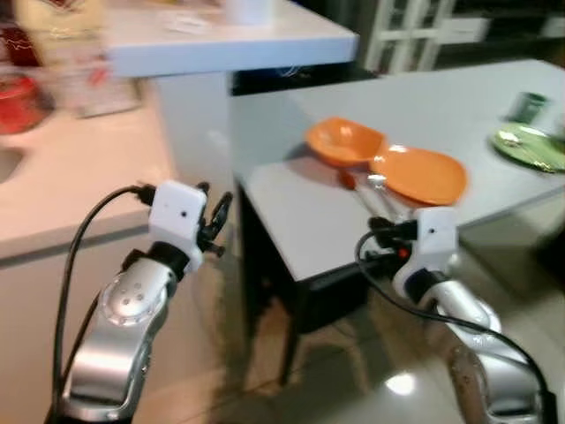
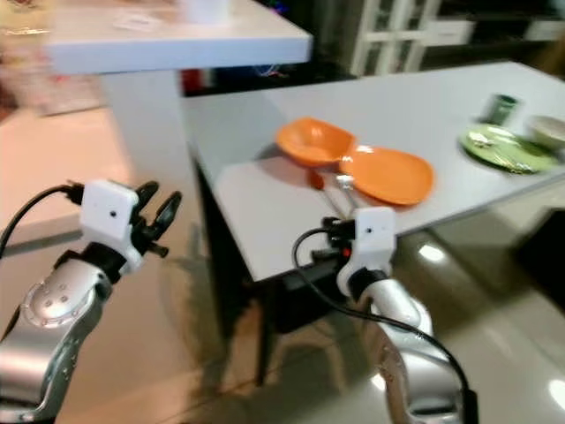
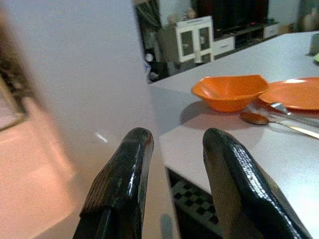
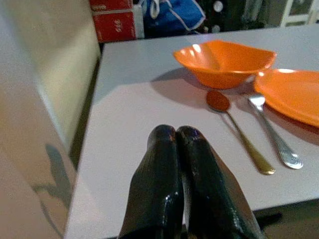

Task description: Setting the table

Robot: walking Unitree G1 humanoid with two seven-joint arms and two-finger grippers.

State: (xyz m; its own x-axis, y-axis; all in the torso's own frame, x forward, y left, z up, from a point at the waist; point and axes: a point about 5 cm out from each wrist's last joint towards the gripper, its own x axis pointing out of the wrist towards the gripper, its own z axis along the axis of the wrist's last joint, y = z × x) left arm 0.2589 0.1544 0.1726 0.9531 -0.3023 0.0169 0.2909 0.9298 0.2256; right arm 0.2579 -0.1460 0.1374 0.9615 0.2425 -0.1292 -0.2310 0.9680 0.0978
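Lower centre of the head-camera frame: right hand (image 1: 381,231), fingers pressed together and holding nothing, hanging just off the near edge of the grey desk (image 1: 309,221). Left hand (image 1: 216,221), lower left of frame, fingers parted and empty, raised beside the white pillar of a raised shelf (image 1: 229,40), well apart from the place setting. Beyond the right hand, on the desk, centre of frame: spoon (image 4: 237,134), brownish bowl and gold handle, and fork (image 4: 274,134), silver, lying side by side with handles toward the robot. Touching or nearly touching their far ends: orange bowl (image 1: 342,141), squarish, upright, and orange plate (image 1: 422,174) just beside it to the right. Right edge of frame, well apart: green plate (image 1: 530,146), with a dark green cup (image 1: 528,106) behind it. Judgement: one setting looks laid; if cutlery needs adjusting, the right hand should part its fingers first, approach low along the handle line, and lift by the handle end, keeping clear of the plate rim. Writing: a red box (image 4: 113,25), upper left of the right wrist frame, bears pale digits, possibly "916", too blurred to confirm; packaging at upper left of the head frame is unreadable.
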